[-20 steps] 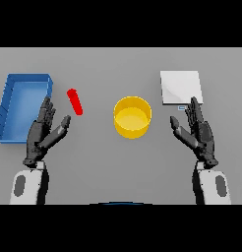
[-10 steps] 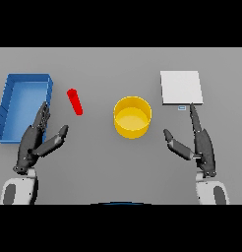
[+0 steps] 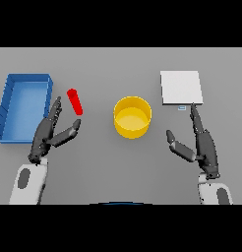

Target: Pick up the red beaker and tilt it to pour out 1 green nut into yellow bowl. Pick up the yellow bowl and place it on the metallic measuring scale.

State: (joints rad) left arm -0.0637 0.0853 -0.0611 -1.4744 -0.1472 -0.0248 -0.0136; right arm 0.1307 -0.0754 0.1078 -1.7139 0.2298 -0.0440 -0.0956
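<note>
The red beaker (image 3: 75, 101) stands upright on the grey table, left of centre. The yellow bowl (image 3: 133, 116) stands in the middle, and I see nothing in it. The metallic measuring scale (image 3: 180, 87) is a pale square plate at the back right. My left hand (image 3: 48, 136) is open, edge-on with thumb out, its fingertips just below and left of the beaker, not touching it. My right hand (image 3: 203, 144) is open too, edge-on, its fingertips just under the scale's front edge. No green nut shows.
A blue tray (image 3: 23, 106) with raised walls sits at the far left, right beside my left hand.
Both hands are still edge-on with thumbs spread inward. The left hand has moved up towards the beaker. Beaker, bowl and scale have not moved.
</note>
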